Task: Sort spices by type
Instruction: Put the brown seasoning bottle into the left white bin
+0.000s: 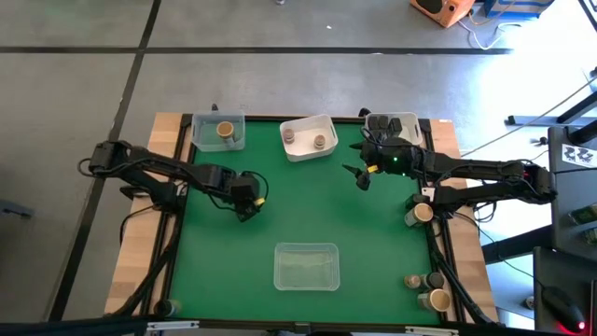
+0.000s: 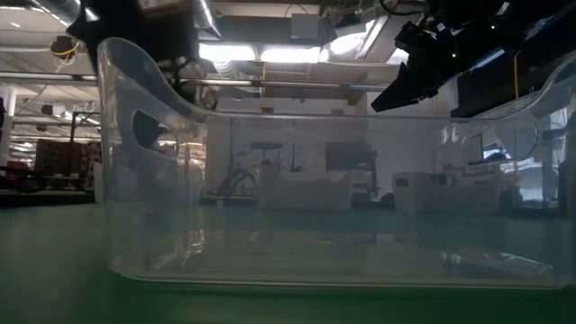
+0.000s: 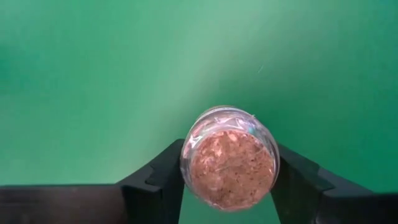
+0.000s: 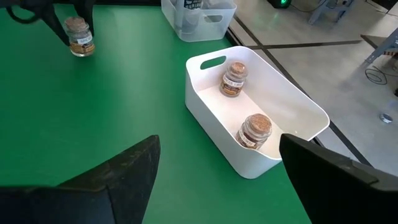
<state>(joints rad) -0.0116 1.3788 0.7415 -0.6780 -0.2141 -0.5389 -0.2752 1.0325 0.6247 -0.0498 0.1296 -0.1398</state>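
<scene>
The small round glass spice jar with a cork top (image 3: 230, 158) sits between our left hand's (image 1: 247, 201) fingers, which close around it, left of the white plastic tray (image 1: 309, 137). We are mid-pickup; next we lift it toward matching jars. Our right hand (image 1: 359, 175) waits open beside that tray.

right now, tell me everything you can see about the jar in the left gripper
The jar is small, round and clear, with a cork-like tan top and reddish-brown spice inside. It sits upright between the fingers of the left gripper, which close on its sides over the green mat, left of centre. The right wrist view shows a label on its side. Nothing else touches it.
</scene>
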